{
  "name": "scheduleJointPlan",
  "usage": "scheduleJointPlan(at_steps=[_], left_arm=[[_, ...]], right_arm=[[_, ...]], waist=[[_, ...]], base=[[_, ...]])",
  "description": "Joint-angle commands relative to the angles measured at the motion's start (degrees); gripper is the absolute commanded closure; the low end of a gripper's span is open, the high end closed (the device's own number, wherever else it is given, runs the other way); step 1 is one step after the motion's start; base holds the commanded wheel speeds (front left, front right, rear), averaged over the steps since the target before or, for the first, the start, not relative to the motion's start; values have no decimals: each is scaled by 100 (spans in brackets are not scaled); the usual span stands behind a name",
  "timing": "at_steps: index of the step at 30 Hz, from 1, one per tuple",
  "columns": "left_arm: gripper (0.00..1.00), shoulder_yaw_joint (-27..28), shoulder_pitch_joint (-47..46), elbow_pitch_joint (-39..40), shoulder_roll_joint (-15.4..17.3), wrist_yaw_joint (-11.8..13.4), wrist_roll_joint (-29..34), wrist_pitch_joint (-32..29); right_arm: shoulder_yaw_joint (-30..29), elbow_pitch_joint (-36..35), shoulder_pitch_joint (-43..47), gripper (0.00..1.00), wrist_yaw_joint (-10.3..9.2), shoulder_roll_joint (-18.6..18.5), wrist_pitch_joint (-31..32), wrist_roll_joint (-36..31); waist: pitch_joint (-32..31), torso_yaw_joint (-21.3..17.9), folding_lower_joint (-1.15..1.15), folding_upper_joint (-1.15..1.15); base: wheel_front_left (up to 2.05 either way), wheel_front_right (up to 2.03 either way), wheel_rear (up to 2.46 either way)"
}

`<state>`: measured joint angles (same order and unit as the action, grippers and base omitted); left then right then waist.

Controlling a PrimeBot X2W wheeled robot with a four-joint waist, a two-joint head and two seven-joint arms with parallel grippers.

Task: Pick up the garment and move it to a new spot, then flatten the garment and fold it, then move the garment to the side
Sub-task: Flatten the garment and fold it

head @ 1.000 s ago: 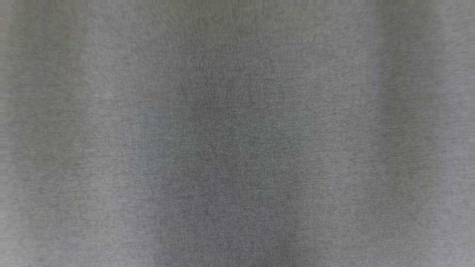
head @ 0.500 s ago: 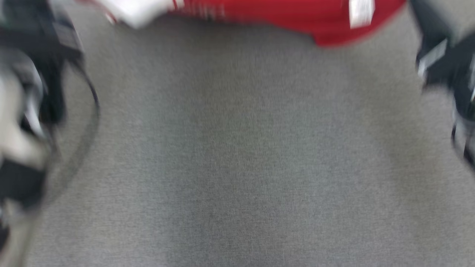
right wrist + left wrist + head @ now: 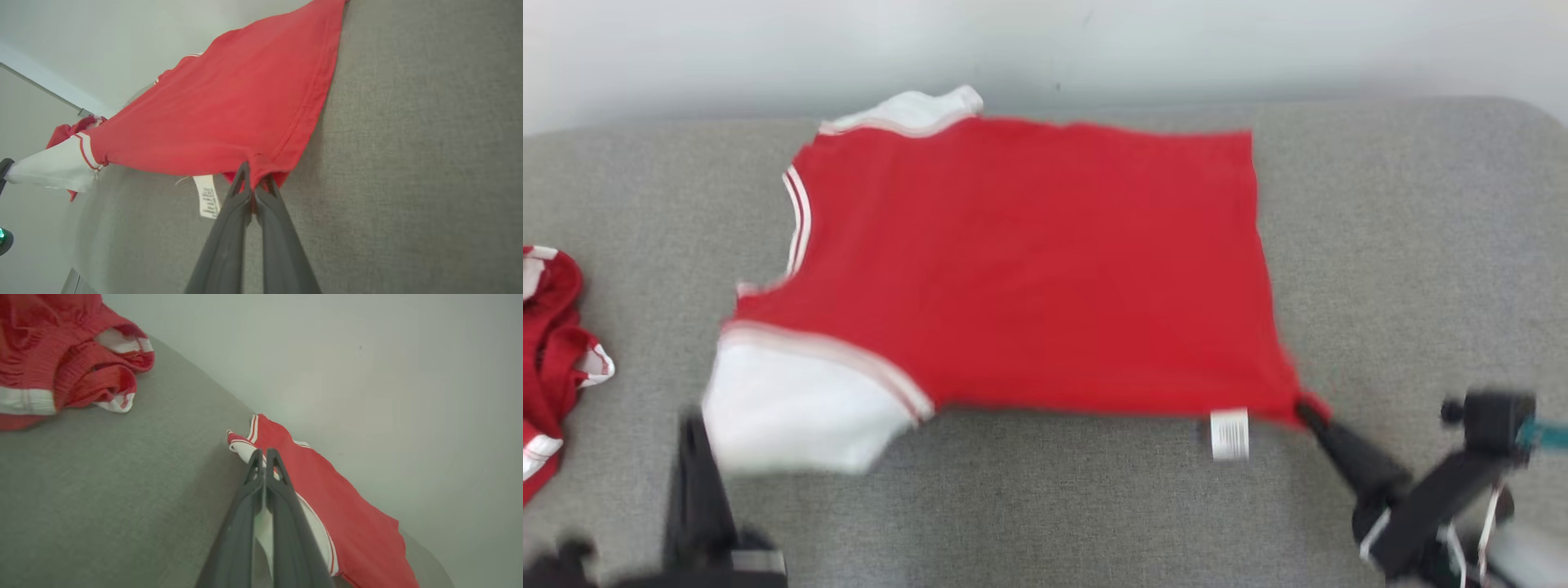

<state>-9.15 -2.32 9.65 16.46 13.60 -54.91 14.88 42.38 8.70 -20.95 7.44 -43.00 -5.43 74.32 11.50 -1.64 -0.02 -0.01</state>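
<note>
Spanning the head view: grey cloth-covered table [image 3: 1421,245], with the red garment [image 3: 1029,269] spread flat mid-table near the wall [image 3: 1045,41]. A crumpled red cloth [image 3: 551,359] lies at the table's left edge. The garment's near hem corner is pinched in the right tool [image 3: 1305,412] and its white sleeve [image 3: 792,408] in the left tool [image 3: 692,425]. A white label [image 3: 1229,434] hangs by the hem.

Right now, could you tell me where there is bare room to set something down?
Bare surface lies right of the shirt, and in front of it between the left gripper and right gripper. The left is crowded: only a narrow gap separates the shirt and the red pile.
</note>
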Motion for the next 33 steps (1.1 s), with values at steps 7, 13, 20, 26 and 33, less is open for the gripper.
scheduleJointPlan(at_steps=[7, 13, 20, 26, 33], left_arm=[[100, 186, 1341, -484, -890, -475, 407, 34], [100, 117, 1960, -846, -1114, -744, 559, 32], [100, 73, 2186, -886, -993, -751, 666, 20], [100, 16, 1675, -820, -823, -904, 807, -36], [100, -73, 361, -1268, -439, -1156, 959, -425]], right_arm=[[204, 349, 966, 100, 6, 13, -482, -186], [140, 411, 1919, 100, 6, -99, -714, 6], [-70, 343, 2339, 100, 6, -94, -826, 39], [-312, 242, 2200, 100, 6, 118, -845, -22], [-432, 435, 1451, 100, 6, 366, -439, -36]], waist=[[-318, 178, 2, 1], [-649, 333, 2, 1], [-736, 303, 2, 1], [-676, 239, 2, 1], [-490, 105, 2, 1]], base=[[0, 0, 0], [0, 0, 0], [0, 0, 0], [0, 0, 0], [0, 0, 0]])
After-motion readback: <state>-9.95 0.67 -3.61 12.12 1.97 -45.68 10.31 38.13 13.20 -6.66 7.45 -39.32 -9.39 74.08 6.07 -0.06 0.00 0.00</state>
